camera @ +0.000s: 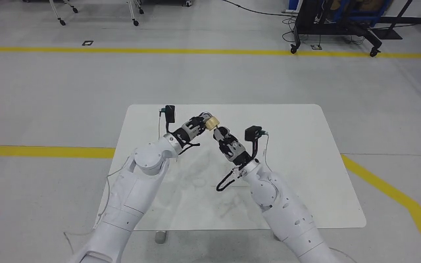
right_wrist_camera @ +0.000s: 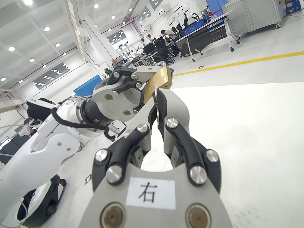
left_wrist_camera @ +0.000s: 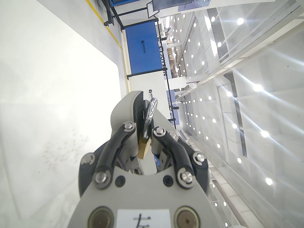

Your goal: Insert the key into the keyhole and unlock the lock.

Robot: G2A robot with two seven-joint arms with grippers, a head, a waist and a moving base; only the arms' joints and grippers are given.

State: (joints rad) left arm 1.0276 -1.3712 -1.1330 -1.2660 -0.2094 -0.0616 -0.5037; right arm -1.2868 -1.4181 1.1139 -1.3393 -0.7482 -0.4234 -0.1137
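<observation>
Above the white rectangular table (camera: 302,197), both arms meet in the air, a little toward 11 o'clock from the table's middle in the top view. The left end effector (camera: 199,124) is closed on the small brass padlock (camera: 211,121), which it holds up off the table. In the left wrist view the brass body sits deep between the two dark finger pads, and a silvery metal part shows farther out beside the fingertips; what that part is cannot be told.

The right end effector (camera: 220,134) lies at about 4 o'clock from the padlock, just beside it, its tips pointing toward 11 o'clock. It is clamped on the thin silver metal key (right_wrist_camera: 155,94), pinched edge-on between the ribbed black pads. In the right wrist view the key's blade reaches the padlock's lower face and touches it; whether it sits in the keyhole cannot be told. The padlock is tilted there, with its steel shackle at the far upper end.

A yellow floor line (camera: 197,51) runs past the table's 12 o'clock side, well apart from it.
</observation>
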